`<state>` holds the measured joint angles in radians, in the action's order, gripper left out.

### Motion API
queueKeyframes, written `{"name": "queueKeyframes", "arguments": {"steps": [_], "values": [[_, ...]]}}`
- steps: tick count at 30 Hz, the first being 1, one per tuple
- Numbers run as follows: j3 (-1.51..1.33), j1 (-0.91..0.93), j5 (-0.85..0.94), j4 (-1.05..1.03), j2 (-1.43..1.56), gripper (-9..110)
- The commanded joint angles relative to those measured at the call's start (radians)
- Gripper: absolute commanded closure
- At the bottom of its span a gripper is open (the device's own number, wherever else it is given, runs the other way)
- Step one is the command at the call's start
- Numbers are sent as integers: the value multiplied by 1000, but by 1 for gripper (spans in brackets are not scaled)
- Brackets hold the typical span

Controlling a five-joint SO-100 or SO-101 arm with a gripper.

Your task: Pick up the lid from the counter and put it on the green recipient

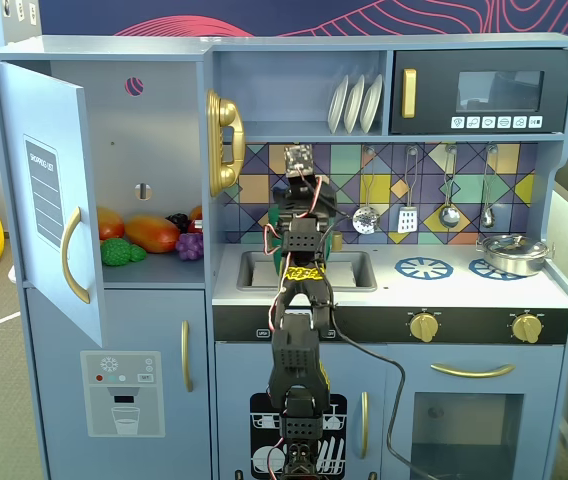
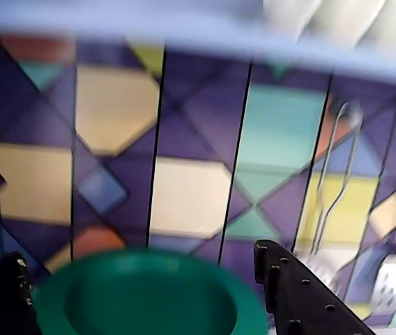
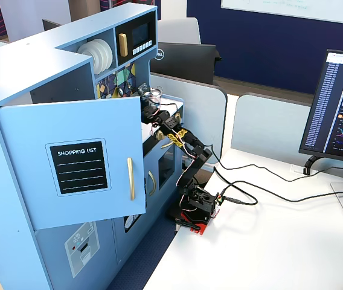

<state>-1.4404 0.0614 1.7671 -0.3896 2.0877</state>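
gripper [image 2: 142, 293] – jaws spread, not closing on anything | green recipient [image 2: 149, 296] – its open rim is sitting directly below and between the black fingers [image 2: 302, 293], by the tiled backsplash [image 2: 184, 188] | lid – not showing in any view; cannot tell which way it is lying from the gripper

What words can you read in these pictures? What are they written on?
"SHOPPING LIST": black panel on the open blue door, read in a fixed view.
The same panel, edge-on in a fixed view: too small.
Microwave buttons: icons, unreadable.
Monitor text: too small.
Wrist view: no words.
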Motion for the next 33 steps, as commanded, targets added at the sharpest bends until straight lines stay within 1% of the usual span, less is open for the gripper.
{"name": "queueKeyframes", "arguments": {"steps": [1,6,12,13,15,21,23,28,31,33], "values": [[78,3,23,-127,175,69],[-66,43,-2,-365,393,72],[-400,89,-55,-522,606,78],[-471,89,-57,-538,637,81],[-635,103,-23,-541,699,87],[-1039,41,-40,-538,821,101],[-1158,37,8,-520,841,101],[-1373,-9,-78,-497,917,101],[-1453,-23,-130,-534,962,101],[-1496,-26,-138,-606,999,101]]}}
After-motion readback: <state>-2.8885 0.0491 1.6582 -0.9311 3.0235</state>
